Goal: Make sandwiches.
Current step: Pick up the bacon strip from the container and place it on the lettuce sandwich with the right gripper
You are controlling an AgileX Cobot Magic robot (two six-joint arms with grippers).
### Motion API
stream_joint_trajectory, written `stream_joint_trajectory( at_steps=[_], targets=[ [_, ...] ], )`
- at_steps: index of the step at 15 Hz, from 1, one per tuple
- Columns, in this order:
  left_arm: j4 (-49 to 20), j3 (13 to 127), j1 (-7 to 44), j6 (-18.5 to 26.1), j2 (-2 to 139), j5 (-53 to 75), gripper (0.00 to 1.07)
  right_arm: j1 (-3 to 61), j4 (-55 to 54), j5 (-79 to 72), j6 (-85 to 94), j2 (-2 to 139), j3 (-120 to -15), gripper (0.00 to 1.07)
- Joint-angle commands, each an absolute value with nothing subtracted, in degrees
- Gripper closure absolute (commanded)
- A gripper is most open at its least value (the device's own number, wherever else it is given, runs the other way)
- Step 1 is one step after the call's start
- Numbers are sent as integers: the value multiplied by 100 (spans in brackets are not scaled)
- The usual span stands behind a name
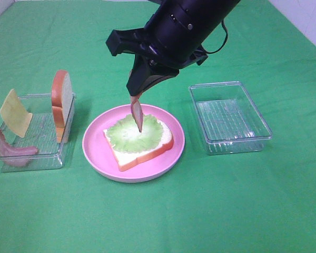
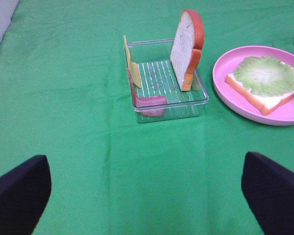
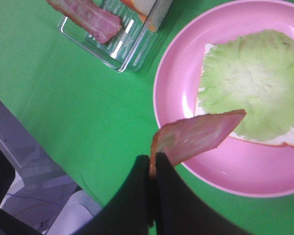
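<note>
Jaws of the left gripper (image 2: 144, 196) stood wide apart, holding nothing. The right gripper (image 1: 137, 89) was clenched on a bacon strip (image 1: 136, 113), its tip hanging above the half-built sandwich (image 1: 131, 155) (bread and lettuce so far) on the pink plate (image 1: 97, 150). Laying bacon looked like the step in hand; next it likely needed lowering flat, then release. The left tray (image 1: 42, 161) held cheese (image 1: 15, 113), a second bacon strip (image 1: 13, 148) and upright bread (image 1: 62, 100); the right tray (image 1: 234, 145) held nothing.
</note>
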State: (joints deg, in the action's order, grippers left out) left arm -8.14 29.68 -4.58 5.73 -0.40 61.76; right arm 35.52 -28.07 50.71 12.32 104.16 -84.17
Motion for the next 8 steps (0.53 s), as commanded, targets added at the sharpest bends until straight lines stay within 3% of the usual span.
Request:
stream_joint_trajectory(
  at_steps=[1, 8],
  targets=[
    [-791, 2956, -435, 550, -40, 6188, 7, 3564, -3306, 5002, 1684, 10640, -8491, 107],
    [-791, 2956, -435, 550, -40, 6188, 7, 3564, -4165, 4819, 2813, 11230, -8491, 107]
  ],
)
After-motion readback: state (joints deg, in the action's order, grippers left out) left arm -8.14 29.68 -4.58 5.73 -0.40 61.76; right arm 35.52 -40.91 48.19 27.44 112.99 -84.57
